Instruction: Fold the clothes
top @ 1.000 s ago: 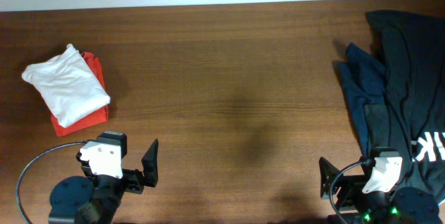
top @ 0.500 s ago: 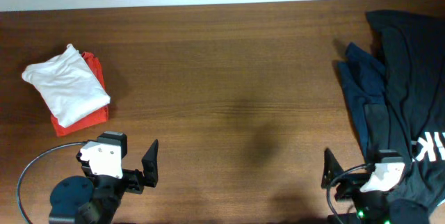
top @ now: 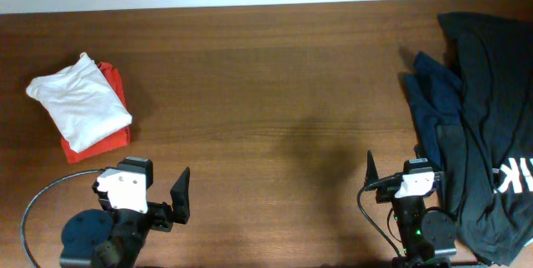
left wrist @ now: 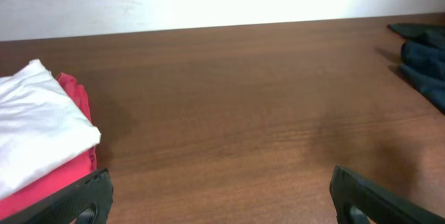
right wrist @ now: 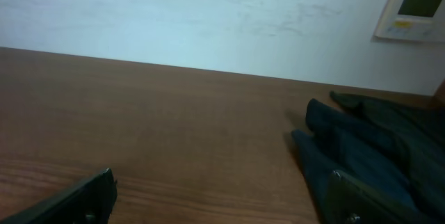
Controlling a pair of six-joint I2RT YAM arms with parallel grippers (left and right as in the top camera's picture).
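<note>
A folded white T-shirt (top: 81,101) lies on a folded red T-shirt (top: 118,135) at the far left, and both show in the left wrist view, white (left wrist: 35,126) on red (left wrist: 73,165). A crumpled navy T-shirt (top: 433,106) and a black T-shirt (top: 491,85) with white lettering lie unfolded at the right edge. The right wrist view shows the navy one (right wrist: 348,151) and the black one (right wrist: 403,116). My left gripper (top: 166,197) (left wrist: 219,200) is open and empty near the front left. My right gripper (top: 400,168) (right wrist: 219,200) is open and empty, just left of the dark shirts.
The brown wooden table (top: 266,93) runs back to a white wall. A black cable (top: 33,201) loops beside the left arm's base. A wall thermostat (right wrist: 414,8) shows in the right wrist view.
My right gripper has swung left and a little farther onto the table, off the black shirt's edge. The left arm and the clothes have not moved.
</note>
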